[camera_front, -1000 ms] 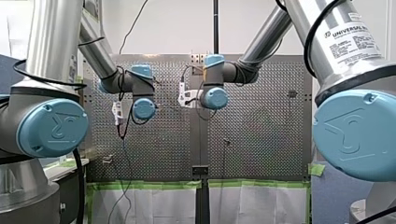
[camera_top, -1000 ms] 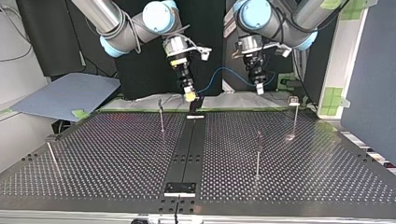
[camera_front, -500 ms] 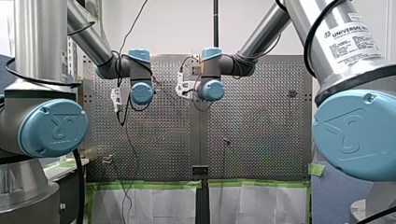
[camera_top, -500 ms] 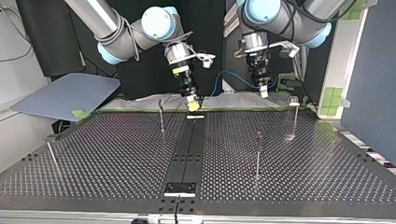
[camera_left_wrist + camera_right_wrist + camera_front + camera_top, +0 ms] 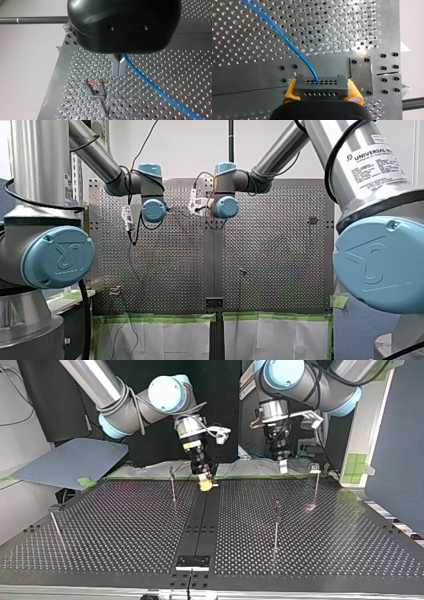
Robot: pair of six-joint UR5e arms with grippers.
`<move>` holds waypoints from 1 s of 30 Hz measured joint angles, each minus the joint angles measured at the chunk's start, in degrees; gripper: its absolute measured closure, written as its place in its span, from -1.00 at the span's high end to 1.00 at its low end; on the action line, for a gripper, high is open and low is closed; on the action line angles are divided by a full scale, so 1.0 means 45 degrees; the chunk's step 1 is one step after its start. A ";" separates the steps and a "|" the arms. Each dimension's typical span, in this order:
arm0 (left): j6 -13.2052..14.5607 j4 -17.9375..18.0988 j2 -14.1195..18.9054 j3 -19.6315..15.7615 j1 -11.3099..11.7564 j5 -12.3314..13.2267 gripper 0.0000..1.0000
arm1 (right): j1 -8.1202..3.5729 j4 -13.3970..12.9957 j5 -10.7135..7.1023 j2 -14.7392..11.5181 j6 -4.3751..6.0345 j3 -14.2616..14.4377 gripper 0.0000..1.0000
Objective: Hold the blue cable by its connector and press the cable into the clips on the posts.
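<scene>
My right end effector [image 5: 205, 482] hangs low over the far end of the perforated worktop [image 5: 125, 525], at the head of the dark centre strip [image 5: 202, 520]. In the right wrist view its yellow pads [image 5: 353, 90] are clamped on either side of a dark grey connector [image 5: 320, 86]. This is a flat block with two rows of small holes. The blue cable [image 5: 287, 40] leaves the top row of the connector and runs away over the perforated plate. Just beside the connector lies a small metal plate [image 5: 360, 75] with screws at its corners. I cannot tell whether the connector touches the worktop.

My left end effector [image 5: 119, 67] is at the top view's right, also near the far edge. Its metal fingers stand narrow, pinched together, with the blue cable coming out between them and sloping off over the holes. Just ahead of these fingers stands a clip post [image 5: 96, 88] with an orange-red piece across its top. The cable passes beside this clip, not in it.

In the top view four thin posts rise from the worktop: one near my right end effector [image 5: 172, 482], one at the middle right [image 5: 276, 520], one at the far right [image 5: 315, 480] and one at the near left [image 5: 54, 522]. A grey-blue sheet [image 5: 70, 460] lies off the worktop's far left corner.
</scene>
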 joint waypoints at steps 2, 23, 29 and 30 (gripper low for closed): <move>0.0020 -0.0056 -0.0016 0.0007 0.0037 0.0229 -1.00 | -0.0056 0.0163 -0.0004 0.0007 0.0130 -0.0251 -1.00; -0.0072 -0.0894 -0.0976 0.1156 0.0604 0.1208 -1.00 | -0.0182 0.1272 -0.0643 0.1123 0.0486 -0.2399 -1.00; -0.0422 -0.1116 -0.1006 0.1650 0.0785 0.1227 -1.00 | -0.0174 0.1384 -0.0663 0.1130 0.0537 -0.2663 -1.00; -0.0443 -0.1131 -0.1008 0.1695 0.0814 0.1227 -1.00 | -0.0177 0.1390 -0.0662 0.1131 0.0562 -0.2693 -1.00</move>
